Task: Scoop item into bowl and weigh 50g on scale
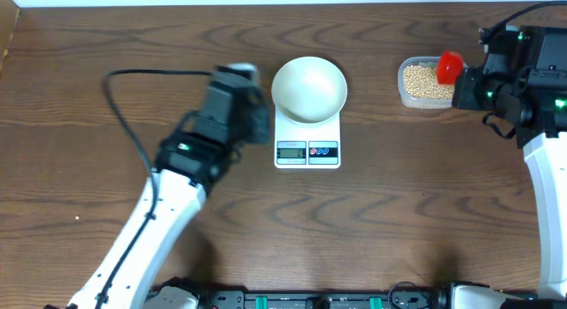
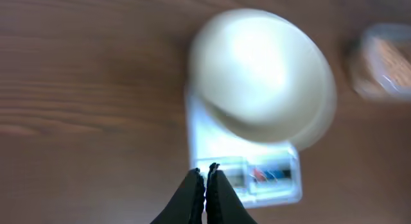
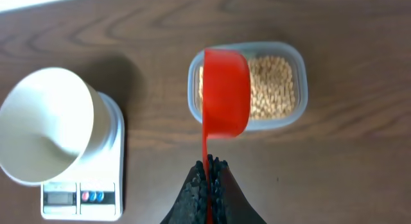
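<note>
Your overhead view is bright and sharp, yet the left wrist view is blurred, the bowl point(image 2: 263, 73) glaring white, the tub point(image 2: 382, 60) right of it smeared.

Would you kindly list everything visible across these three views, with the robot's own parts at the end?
bowl: one, white, standing on the scale, looks empty
scale: one, white with a grey display and red and blue buttons, middle of the table
beans: many, tan, inside the tub
tub: one, clear plastic, on the table to the right of the scale
scoop: one, red, held over the tub's left part
cable: one, black, looping over the table by the left arm
table: one, dark brown wood, under everything
left gripper: one, black, shut and empty, just left of the scale
right gripper: one, black, shut on the scoop's handle
</note>
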Robot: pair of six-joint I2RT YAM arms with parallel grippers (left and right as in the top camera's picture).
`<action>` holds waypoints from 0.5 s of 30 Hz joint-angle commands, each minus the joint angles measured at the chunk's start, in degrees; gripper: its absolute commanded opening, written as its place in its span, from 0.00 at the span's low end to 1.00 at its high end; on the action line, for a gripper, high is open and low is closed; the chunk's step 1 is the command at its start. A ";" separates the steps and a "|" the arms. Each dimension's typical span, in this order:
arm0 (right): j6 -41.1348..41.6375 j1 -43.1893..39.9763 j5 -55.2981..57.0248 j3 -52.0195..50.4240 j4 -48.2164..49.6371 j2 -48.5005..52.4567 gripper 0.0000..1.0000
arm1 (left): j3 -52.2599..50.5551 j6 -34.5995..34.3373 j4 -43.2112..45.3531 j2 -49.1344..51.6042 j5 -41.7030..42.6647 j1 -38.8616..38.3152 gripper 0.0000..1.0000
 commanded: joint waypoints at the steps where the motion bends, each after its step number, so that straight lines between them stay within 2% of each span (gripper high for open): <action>1: -0.85 -0.35 0.15 0.87 3.19 1.16 0.01 | 0.22 0.81 4.52 1.27 -6.36 10.03 0.07; 5: -0.81 -0.35 0.55 0.87 8.48 2.97 0.01 | 0.22 0.79 14.53 5.11 -6.08 21.20 0.08; 8: 2.51 -0.35 3.93 0.90 11.54 4.44 0.01 | 0.22 0.72 20.76 8.33 -5.81 26.60 0.07; 15: 6.29 -0.35 4.85 0.90 14.88 5.53 0.01 | 0.22 0.76 23.80 12.17 -5.86 29.81 0.08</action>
